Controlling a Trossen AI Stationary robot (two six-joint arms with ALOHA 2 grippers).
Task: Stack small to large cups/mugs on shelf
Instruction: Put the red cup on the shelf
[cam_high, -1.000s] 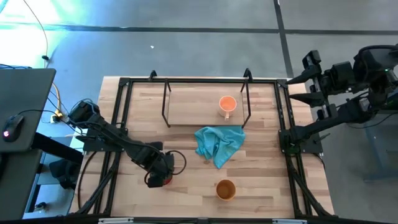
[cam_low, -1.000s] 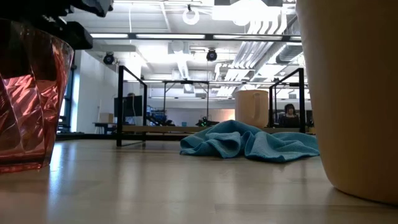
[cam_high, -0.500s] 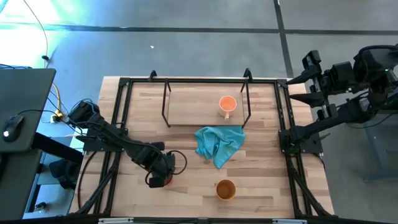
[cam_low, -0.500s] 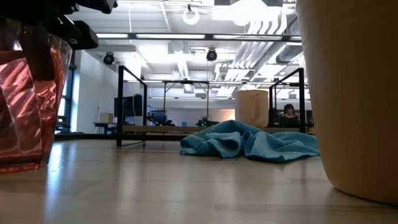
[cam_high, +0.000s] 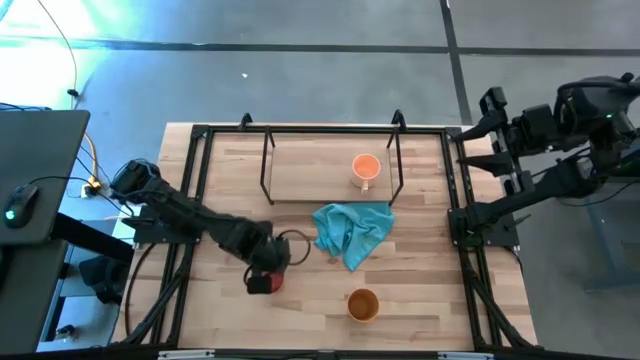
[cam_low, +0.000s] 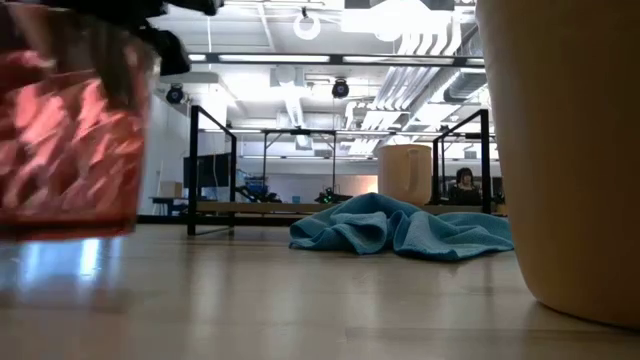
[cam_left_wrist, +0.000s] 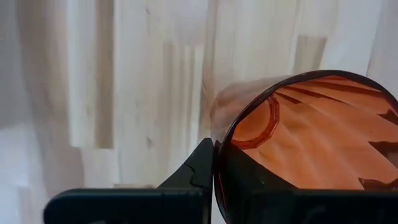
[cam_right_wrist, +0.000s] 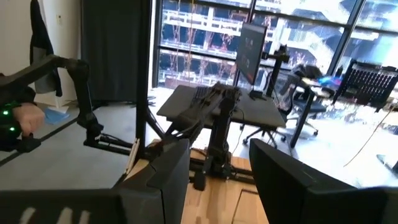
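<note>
The red translucent ribbed cup (cam_high: 265, 282) is near the table's front left, and my left gripper (cam_high: 268, 270) is shut on it. In the low view the red cup (cam_low: 65, 140) hangs just above the wood. The light orange mug (cam_high: 366, 168) stands on the shelf (cam_high: 300, 175) at the back. Near the front edge stands the amber-brown cup (cam_high: 362, 304). My right gripper (cam_right_wrist: 217, 168) waits open, off the table's far right corner. My left gripper grips the red cup's wall at the rim (cam_left_wrist: 219, 146). One finger (cam_left_wrist: 200, 171) is outside the wall; the other shows darkly through it, inside. The fingers come from above, pointing down. The cup hangs below them, clear of the table.
A crumpled teal cloth (cam_high: 350, 232) lies mid-table between the shelf and the amber-brown cup. Black rails (cam_high: 458, 210) run along the table's sides. Bare wood lies in front of the shelf on the left.
My left gripper has shut on the red cup's rim, then risen and shifted a little toward the table's right. The cup has left the wood and hangs just above it, moved right with the gripper.
</note>
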